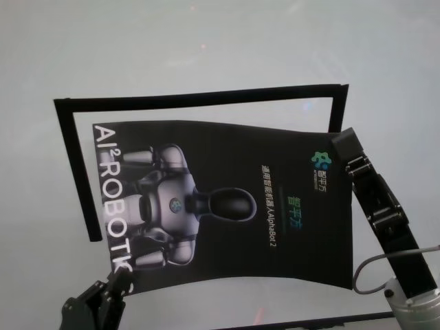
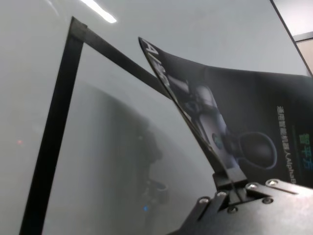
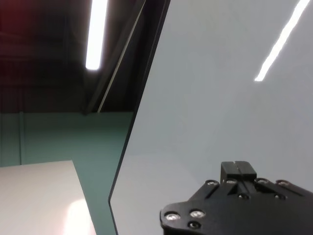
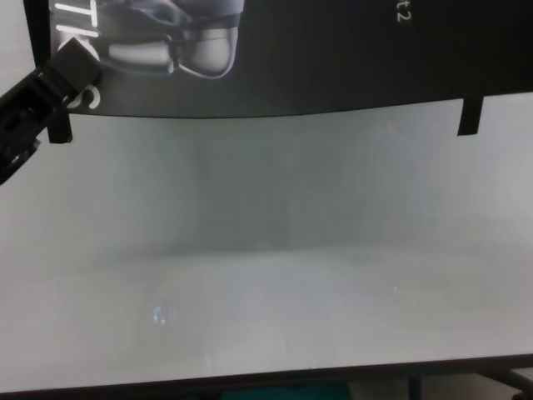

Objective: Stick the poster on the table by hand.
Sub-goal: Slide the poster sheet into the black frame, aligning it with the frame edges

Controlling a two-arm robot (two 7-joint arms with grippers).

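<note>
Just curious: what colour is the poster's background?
Glossy black, clearest in the head view on the poster.

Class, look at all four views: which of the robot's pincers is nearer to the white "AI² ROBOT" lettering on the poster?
Left. The left pincer grips the poster at the near corner where that lettering ends. The right pincer sits at the poster's opposite far corner, by the logo.

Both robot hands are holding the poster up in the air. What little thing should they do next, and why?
Probably lower it gently. The left pincer pinches the poster's near left corner, and the right pincer is at its far right corner. The sheet curves up off the table, inside the black tape frame. Two ends of that frame on the table show past its near edge, so easing it down flat could let it stick.
</note>
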